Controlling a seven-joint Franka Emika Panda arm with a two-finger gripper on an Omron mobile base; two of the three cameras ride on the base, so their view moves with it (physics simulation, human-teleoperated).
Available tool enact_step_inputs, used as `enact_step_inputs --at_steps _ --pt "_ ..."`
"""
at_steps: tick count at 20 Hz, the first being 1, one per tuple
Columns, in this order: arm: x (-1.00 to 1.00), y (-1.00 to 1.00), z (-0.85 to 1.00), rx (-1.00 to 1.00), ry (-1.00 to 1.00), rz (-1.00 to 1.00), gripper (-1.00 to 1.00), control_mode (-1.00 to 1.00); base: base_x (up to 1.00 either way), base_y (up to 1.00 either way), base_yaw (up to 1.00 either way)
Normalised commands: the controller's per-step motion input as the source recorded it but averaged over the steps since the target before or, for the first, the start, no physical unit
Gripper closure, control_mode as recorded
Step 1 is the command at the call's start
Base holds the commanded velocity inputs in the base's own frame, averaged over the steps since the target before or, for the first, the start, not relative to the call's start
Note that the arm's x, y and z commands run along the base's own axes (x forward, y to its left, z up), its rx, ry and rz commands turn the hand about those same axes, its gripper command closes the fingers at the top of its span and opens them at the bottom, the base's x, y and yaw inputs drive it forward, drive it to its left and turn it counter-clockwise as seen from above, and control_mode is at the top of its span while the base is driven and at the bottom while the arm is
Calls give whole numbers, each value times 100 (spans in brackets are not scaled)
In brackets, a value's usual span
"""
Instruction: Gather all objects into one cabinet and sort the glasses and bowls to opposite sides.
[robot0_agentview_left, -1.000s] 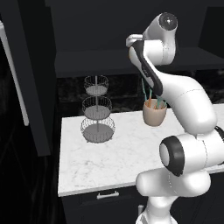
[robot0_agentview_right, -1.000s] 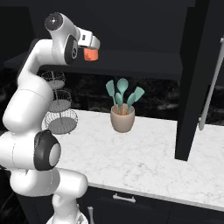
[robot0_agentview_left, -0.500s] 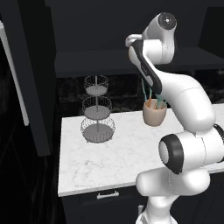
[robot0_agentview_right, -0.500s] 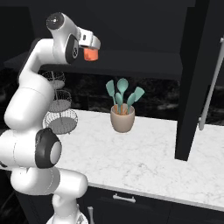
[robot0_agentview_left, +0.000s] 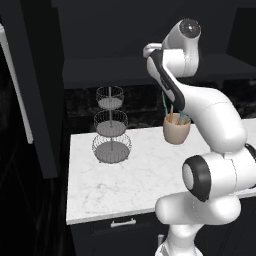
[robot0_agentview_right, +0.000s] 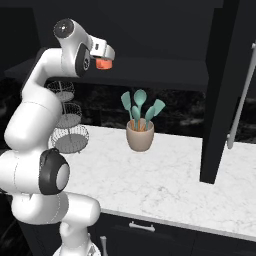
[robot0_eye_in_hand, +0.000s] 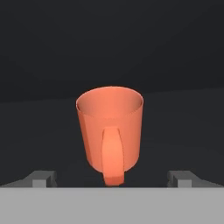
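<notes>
While tool (robot0_eye_in_hand: 112, 180) gapes, one red mug (robot0_eye_in_hand: 110, 131) sits.

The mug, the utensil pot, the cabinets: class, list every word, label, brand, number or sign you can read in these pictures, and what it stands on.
None: no readable text anywhere.
The mug is plain, no print.
The utensil pot is plain.
The cabinet door and counter carry no labels.

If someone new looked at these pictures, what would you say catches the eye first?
The red mug stands upright in the dark cabinet, handle facing the camera, between the wide-open fingers. On the white marble counter sit a beige pot of teal utensils and a three-tier wire basket stand.
</notes>
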Motion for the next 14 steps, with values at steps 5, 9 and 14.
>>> enact_step_inputs --at_steps 5,9,14 --pt "12 0 -2 0 0 0 -100 -100 0 0 0" --pt "22 0 0 0 0 0 -100 -100 0 0 0" --pt "22 0 0 0 0 0 -100 -100 0 0 0"
